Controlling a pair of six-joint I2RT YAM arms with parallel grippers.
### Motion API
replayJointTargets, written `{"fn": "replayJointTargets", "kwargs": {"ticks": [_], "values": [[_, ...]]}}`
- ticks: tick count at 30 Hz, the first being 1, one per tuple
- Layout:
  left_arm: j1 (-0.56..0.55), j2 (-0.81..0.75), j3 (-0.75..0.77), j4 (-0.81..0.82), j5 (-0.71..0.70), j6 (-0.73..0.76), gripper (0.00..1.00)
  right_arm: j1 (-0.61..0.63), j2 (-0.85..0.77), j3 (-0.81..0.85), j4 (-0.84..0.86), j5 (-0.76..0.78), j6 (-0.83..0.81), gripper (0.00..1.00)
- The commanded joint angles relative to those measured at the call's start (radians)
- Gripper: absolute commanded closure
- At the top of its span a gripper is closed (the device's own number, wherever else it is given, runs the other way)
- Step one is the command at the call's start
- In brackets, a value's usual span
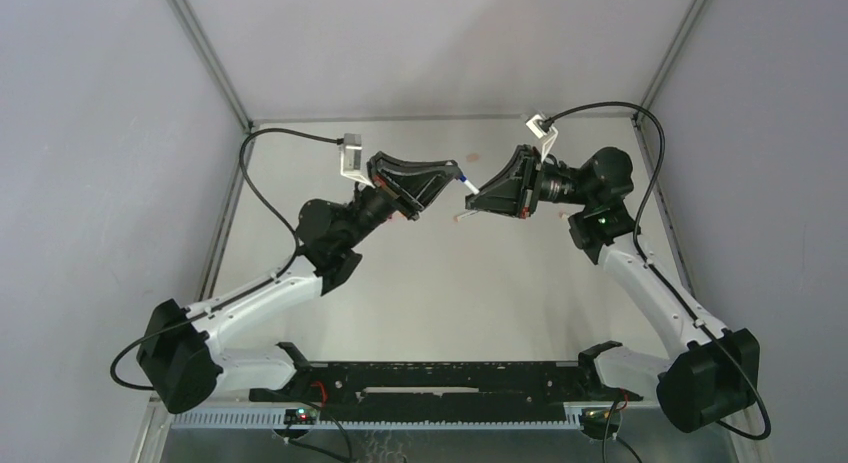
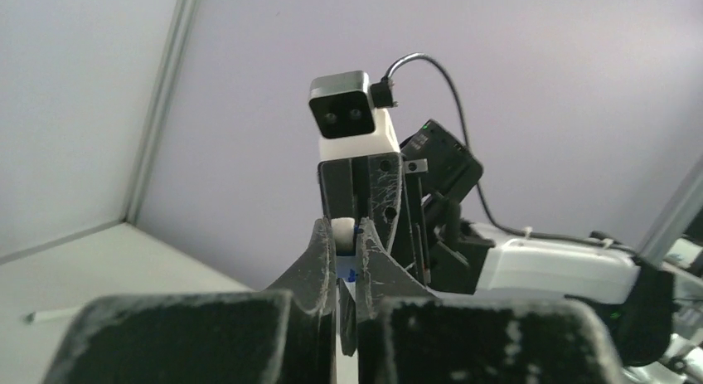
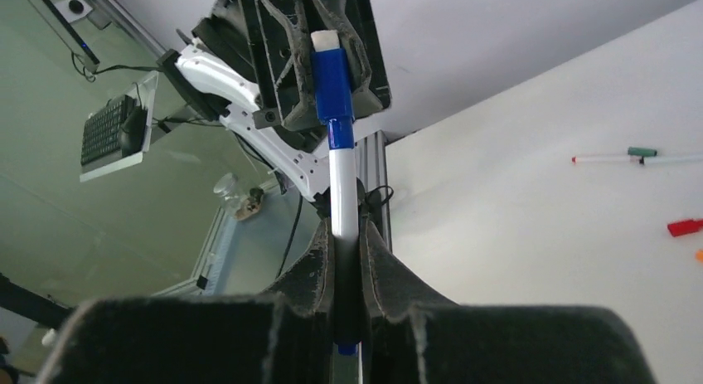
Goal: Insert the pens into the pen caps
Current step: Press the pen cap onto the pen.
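Right jaws hold one pen [image 3: 343, 201], seemingly seated in one blue cap [image 3: 333, 85].

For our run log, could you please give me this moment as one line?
stage: capping mid-air | left pincer: shut on blue cap | right pincer: shut on white pen | pen tip inside cap

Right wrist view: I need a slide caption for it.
Right gripper holds white pen, tip in blue cap gripped by left gripper.

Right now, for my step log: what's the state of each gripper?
Left gripper: closed on the blue cap.
Right gripper: closed on the white pen.
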Motion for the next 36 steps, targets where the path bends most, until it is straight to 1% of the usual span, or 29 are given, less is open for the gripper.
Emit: {"fn": "replayJointTargets", "kwargs": {"ticks": [1,2,3,4,5,6,9,10,11,13,16,20,25,26,31,36], "values": [[-0.106,0.109,-0.084,-0.048,0.416,-0.178,1.00,0.065,0.023,0.143,0.159,0.319,0.063,1.00],[-0.106,0.120,-0.075,-0.042,0.429,-0.193,1.00,0.091,0.015,0.164,0.124,0.305,-0.025,1.00],[-0.107,0.128,-0.064,-0.042,0.437,-0.201,1.00,0.112,0.009,0.192,0.038,0.314,-0.115,1.00],[-0.106,0.132,-0.057,-0.045,0.446,-0.207,1.00,0.114,0.007,0.209,-0.034,0.324,-0.171,1.00],[-0.107,0.133,-0.051,-0.066,0.442,-0.200,1.00,0.100,0.013,0.212,-0.032,0.324,-0.172,1.00],[-0.111,0.128,-0.039,-0.125,0.436,-0.168,1.00,0.089,0.021,0.213,-0.022,0.322,-0.157,1.00],[-0.138,0.105,0.020,-0.442,0.374,0.028,1.00,0.076,0.030,0.231,0.005,0.321,-0.123,1.00],[-0.145,0.103,0.051,-0.537,0.350,0.082,1.00,0.080,0.030,0.244,-0.006,0.324,-0.153,1.00],[-0.147,0.107,0.059,-0.591,0.342,0.106,1.00,0.084,0.030,0.257,-0.036,0.330,-0.185,1.00],[-0.147,0.108,0.060,-0.618,0.333,0.119,1.00,0.069,0.036,0.262,-0.037,0.332,-0.175,1.00],[-0.139,0.088,0.037,-0.576,0.306,0.098,1.00,0.056,0.034,0.259,-0.046,0.299,-0.163,1.00],[-0.096,0.040,-0.004,-0.448,0.261,0.019,0.99,0.052,0.018,0.217,-0.036,0.222,-0.157,1.00],[-0.044,-0.004,-0.016,-0.324,0.241,-0.078,0.93,0.054,-0.009,0.127,-0.077,0.182,-0.186,1.00],[-0.036,-0.012,-0.017,-0.302,0.227,-0.098,0.92,0.054,-0.016,0.109,-0.081,0.178,-0.191,1.00],[-0.012,-0.053,-0.042,-0.211,0.154,-0.173,0.72,0.056,-0.035,0.055,-0.092,0.161,-0.210,1.00],[0.036,-0.088,-0.114,-0.083,0.083,-0.285,0.59,0.048,-0.049,0.024,-0.105,0.155,-0.221,1.00]]}}
